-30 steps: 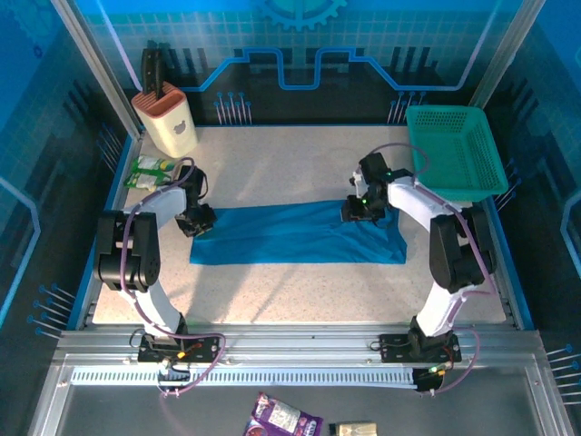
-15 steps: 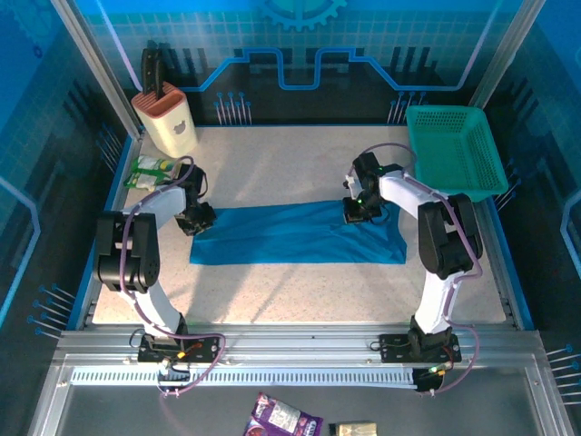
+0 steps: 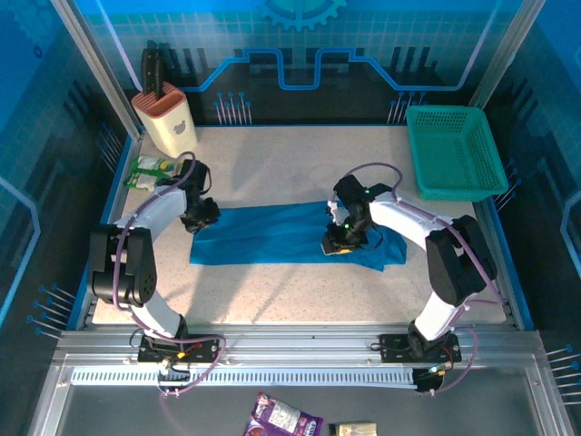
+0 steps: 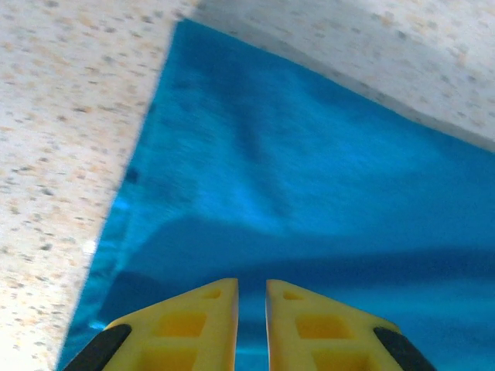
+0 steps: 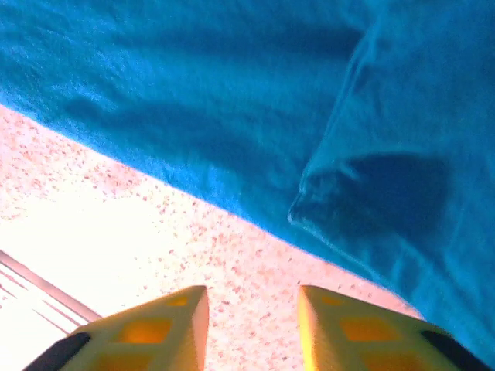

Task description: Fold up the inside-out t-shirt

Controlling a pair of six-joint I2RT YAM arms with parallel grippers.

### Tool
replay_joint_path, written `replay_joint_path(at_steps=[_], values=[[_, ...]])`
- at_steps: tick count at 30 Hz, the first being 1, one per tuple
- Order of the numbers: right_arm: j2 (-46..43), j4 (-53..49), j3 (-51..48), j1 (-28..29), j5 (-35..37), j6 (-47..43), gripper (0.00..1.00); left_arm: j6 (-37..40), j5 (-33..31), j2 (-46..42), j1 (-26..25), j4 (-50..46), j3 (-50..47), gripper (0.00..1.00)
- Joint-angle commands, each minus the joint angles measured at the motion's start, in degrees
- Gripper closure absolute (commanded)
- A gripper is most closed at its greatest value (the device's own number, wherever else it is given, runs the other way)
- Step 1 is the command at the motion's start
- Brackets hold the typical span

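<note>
The inside-out t-shirt [image 3: 272,234] lies as a long blue strip across the middle of the table. My left gripper [image 3: 201,216] sits at the strip's far left corner. In the left wrist view its yellow fingers [image 4: 209,321] are nearly together with blue cloth [image 4: 309,170] seen through the slit, hovering above the shirt. My right gripper [image 3: 334,245] hovers at the shirt's near edge, right of centre. It stands open [image 5: 251,305] over bare table, with nothing between its fingers. A folded-over flap of the shirt [image 5: 387,193] lies just beyond it.
A teal-green mesh basket [image 3: 454,150] stands at the back right corner. A beige holder [image 3: 166,120] and a green packet [image 3: 150,170] are at the back left. Blue rails edge the table. Snack packets [image 3: 286,420] lie below the arm bases.
My right gripper moved from the shirt's far right edge toward the near edge and leftward, dragging the right end over, and now stands open. My left gripper shifted slightly away from the bases.
</note>
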Motion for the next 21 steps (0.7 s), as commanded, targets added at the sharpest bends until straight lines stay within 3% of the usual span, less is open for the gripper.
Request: replay_joint_path(at_steps=[1,6,11,16,21], values=[[-7.59,-1.66,-0.96,-2.83,-3.07,2.4,0.56,-2.13,1.6,-2.4,-3.98,-2.55,2.4,0.82],[-14.97,-1.9,-7.93,-12.71,4.48,4.83,0.55,-5.88,4.66,-3.17,-12.83,-1.22,3.58,0.8],[-19.1,2.49,-17.13,-22.42,4.53,5.82,0.55,-10.97,11.36,0.54,-24.78,4.62,6.11,0.78],[-16.69,7.25,-18.02,-25.54,5.04,3.93,0.57,-13.7,16.34,10.31,-33.76,9.01,13.38,0.76],[-11.33,8.07,-16.22,-25.77,8.69,1.47,0.62,-12.8,17.4,20.24,-38.44,7.18,22.24,0.76]])
